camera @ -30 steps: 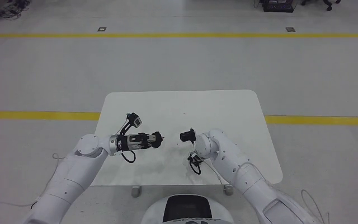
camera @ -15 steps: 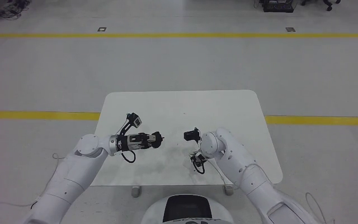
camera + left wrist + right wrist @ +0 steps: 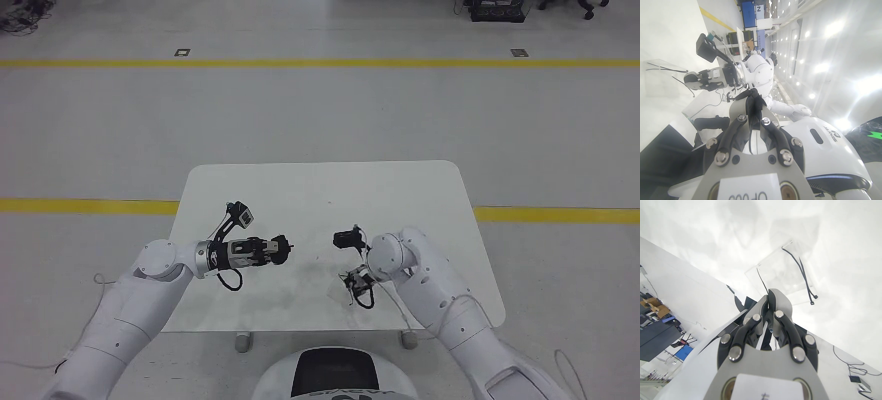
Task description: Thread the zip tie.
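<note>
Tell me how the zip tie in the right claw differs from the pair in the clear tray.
The held zip tie is pinched in the shut right claw, one end sticking out past its tips; the tray pair lies loose in the clear tray. The held zip tie is single; the tray pair lies close together, heads at one end. All are thin and black.

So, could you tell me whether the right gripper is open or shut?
Shut: the right gripper has its fingers pressed together at the tips, pinching a thin black zip tie.
</note>
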You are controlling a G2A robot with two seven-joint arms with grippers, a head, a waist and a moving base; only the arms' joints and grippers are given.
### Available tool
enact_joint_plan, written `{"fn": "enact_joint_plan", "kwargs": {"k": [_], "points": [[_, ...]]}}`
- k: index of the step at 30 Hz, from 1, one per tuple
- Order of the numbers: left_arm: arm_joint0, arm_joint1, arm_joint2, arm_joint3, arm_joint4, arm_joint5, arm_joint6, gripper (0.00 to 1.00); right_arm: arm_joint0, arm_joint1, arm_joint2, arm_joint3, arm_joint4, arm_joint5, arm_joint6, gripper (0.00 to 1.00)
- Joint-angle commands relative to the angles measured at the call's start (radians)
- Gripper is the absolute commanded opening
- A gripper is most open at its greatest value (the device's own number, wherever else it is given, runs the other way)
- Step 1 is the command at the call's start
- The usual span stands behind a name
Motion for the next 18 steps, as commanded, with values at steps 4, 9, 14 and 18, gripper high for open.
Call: {"fn": "enact_joint_plan", "kwargs": {"k": [4,9,14,18], "points": [[0.000,0.000,0.000,0.000,0.000,0.000,0.000,0.00,-0.035,0.017,0.085,-0.033,0.129,-0.052,-0.011,0.00],[0.000,0.000,0.000,0.000,0.000,0.000,0.000,0.00,-0.065,0.039,0.192,-0.015,0.328,-0.145,0.012,0.00],[0.000,0.000,0.000,0.000,0.000,0.000,0.000,0.00,-0.069,0.049,0.219,0.011,0.412,-0.164,0.012,0.00],[0.000,0.000,0.000,0.000,0.000,0.000,0.000,0.00,-0.069,0.049,0.219,0.011,0.412,-0.164,0.012,0.00]]}}
